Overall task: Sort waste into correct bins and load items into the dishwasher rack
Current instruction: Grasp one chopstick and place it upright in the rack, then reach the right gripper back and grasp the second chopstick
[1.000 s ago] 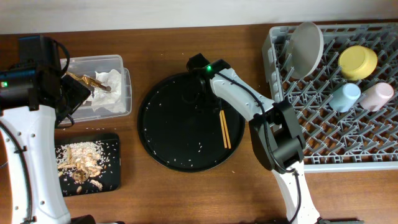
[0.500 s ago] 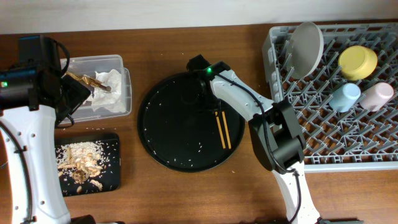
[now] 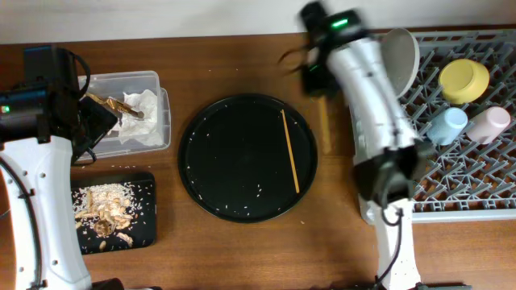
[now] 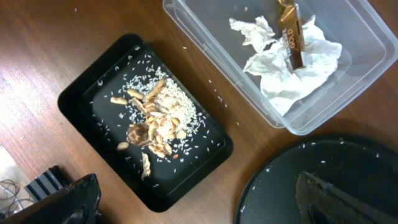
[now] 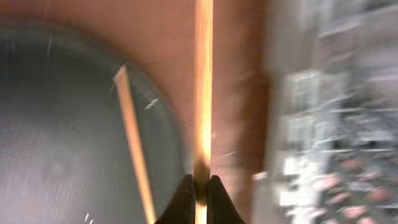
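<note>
Right gripper pinching one chopstick, above bare table strip beside dishwasher rack edge — left gripper fingers spread

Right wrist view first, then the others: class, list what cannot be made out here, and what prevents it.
Right wrist view: large grey plastic dishwasher rack, motion blur smears its pegs.
Overhead: right claw, motion-blurred; its grip is unreadable there.
Left wrist view: left claw, fingers cut off by the bottom edge.
</note>
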Controlling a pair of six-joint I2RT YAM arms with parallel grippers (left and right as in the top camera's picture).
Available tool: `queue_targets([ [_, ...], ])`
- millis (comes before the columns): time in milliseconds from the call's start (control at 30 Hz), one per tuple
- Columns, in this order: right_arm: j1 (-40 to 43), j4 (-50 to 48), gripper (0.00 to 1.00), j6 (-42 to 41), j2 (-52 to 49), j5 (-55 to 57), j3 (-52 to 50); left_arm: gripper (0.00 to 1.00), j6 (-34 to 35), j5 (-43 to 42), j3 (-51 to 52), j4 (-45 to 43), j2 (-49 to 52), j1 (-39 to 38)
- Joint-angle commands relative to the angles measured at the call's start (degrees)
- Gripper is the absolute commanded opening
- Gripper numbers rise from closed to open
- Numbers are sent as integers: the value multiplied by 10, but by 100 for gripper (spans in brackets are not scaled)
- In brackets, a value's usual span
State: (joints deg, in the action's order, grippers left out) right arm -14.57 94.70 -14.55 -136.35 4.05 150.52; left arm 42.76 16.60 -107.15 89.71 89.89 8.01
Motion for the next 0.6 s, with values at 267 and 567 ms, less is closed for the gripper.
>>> queue_targets([
  [267,216,-55,5,197,10,-127,3,100,5,2,-5,0,-1,0],
  [567,198,-8,68,170,11,-166,-23,99,5,2,-5,0,-1,0],
])
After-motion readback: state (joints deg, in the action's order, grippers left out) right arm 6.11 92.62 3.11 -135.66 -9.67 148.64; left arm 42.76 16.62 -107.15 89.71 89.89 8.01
